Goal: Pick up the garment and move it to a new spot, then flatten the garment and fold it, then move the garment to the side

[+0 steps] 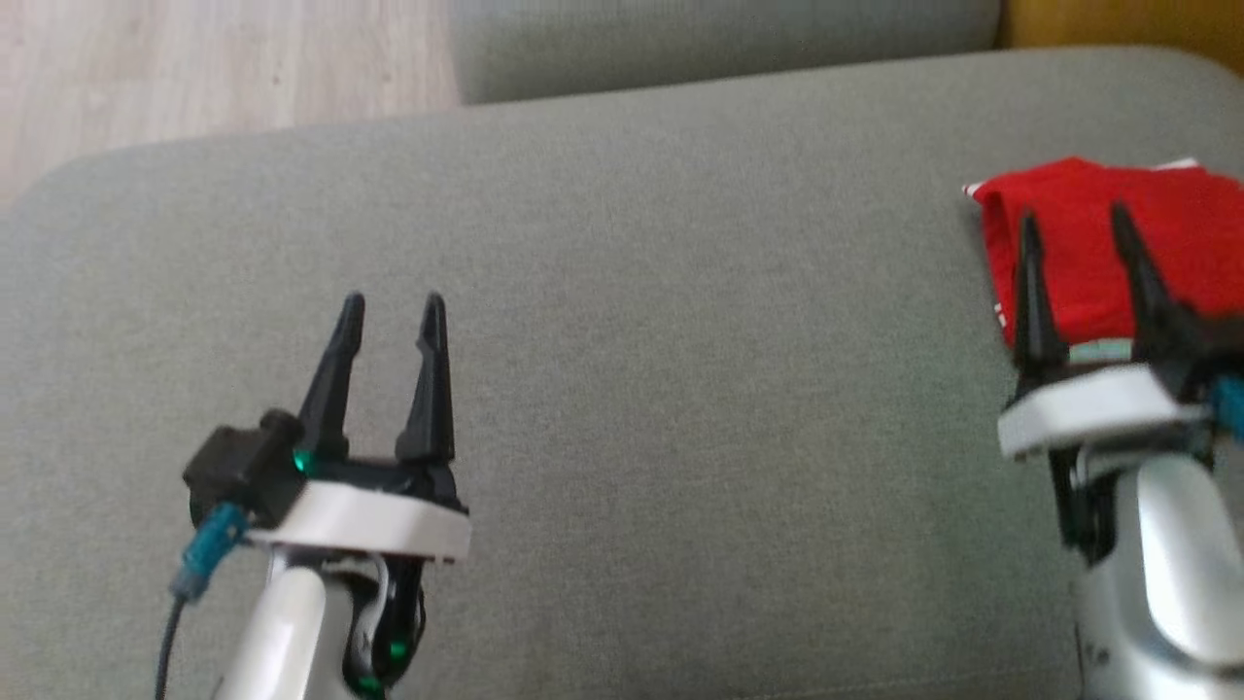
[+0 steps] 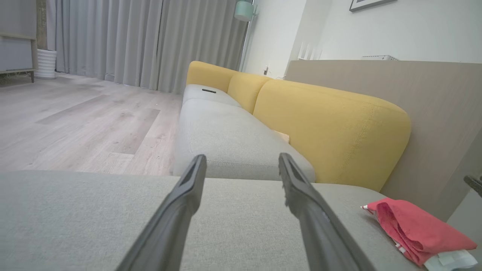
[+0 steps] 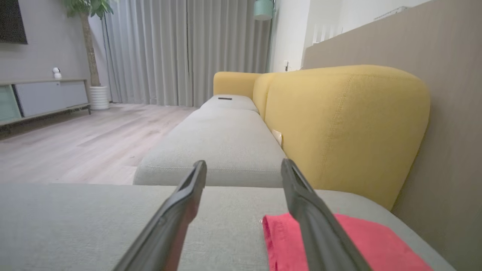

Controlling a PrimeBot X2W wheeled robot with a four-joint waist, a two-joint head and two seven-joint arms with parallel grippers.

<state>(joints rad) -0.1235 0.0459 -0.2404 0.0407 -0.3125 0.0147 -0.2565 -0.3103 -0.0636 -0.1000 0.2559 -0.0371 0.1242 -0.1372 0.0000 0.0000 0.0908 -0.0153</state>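
The red garment (image 1: pixel 1191 248) lies on the big grey seat (image 1: pixel 680 340) of the sofa. It is far over on the robot's right side, close to the edge of the seat. It looks folded into a flat bundle. In the left wrist view you can see its layers stacked up, and a white tag (image 2: pixel 450 259) sticks out at one end.

The right gripper (image 1: pixel 1074 216) is right by the garment. Its two dark fingers are spread wide apart and point over the red cloth. Nothing is pinched between them. In the right wrist view one finger (image 3: pixel 320 226) is over the red cloth and the other is over the bare grey seat. I cannot tell if the fingers touch the cloth or just hang over it.

The left gripper (image 1: pixel 394 301) is well apart from the garment, on the robot's left side. Its fingers are spread apart too, and it holds nothing. Under it is just the grey seat.

Past the seat there is another grey seat with a yellow back (image 2: pixel 331 131). A small dark thing (image 2: pixel 209 90) lies on the far seat, too small to tell what it is. A pale wood floor (image 1: pixel 194 68) is beside the sofa, and long grey curtains (image 2: pixel 150 41) hang at the far wall.
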